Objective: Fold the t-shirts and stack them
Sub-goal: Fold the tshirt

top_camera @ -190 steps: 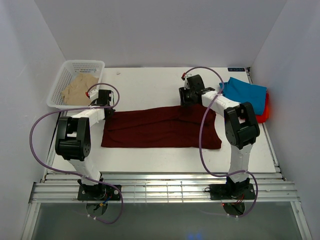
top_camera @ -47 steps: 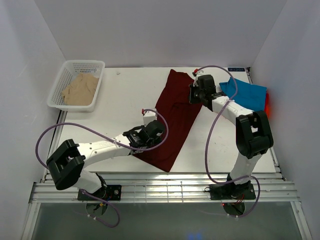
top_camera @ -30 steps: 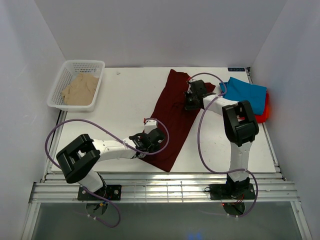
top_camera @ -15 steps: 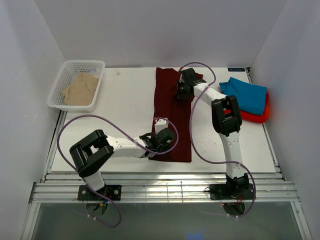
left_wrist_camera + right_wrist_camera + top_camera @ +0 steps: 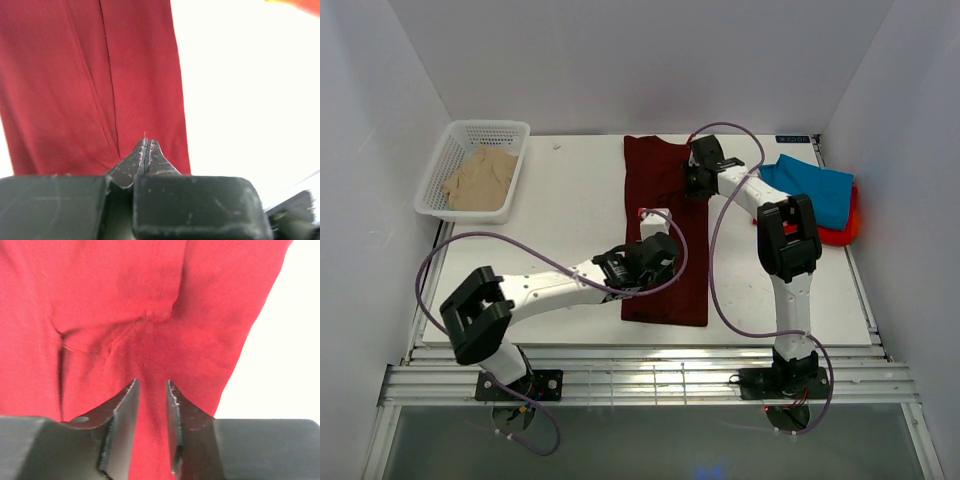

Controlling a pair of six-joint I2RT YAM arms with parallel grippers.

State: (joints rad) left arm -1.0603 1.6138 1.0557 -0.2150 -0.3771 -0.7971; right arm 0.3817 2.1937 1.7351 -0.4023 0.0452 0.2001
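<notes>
The dark maroon t-shirt point(image 5: 650, 185) lies as a long folded strip running from the back of the table toward the front. My left gripper point(image 5: 660, 258) hangs over its near half. In the left wrist view its jaws point(image 5: 145, 142) are pressed together, and creases in the maroon cloth point(image 5: 75, 75) run in to the tips. My right gripper point(image 5: 695, 185) is at the far end of the strip. Its jaws point(image 5: 151, 382) stand slightly apart astride the maroon cloth point(image 5: 125, 290). A teal-blue t-shirt point(image 5: 810, 190) lies on a red-orange one point(image 5: 850, 225) at the right.
A white mesh basket point(image 5: 490, 125) at the back left holds the beige t-shirt point(image 5: 480, 178). White walls close in the table on three sides. The arms' bases and a slatted rail run along the near edge.
The maroon strip has swung from a diagonal to lying front to back. The left gripper moved back from the near hem, and the right gripper's jaws have parted.
</notes>
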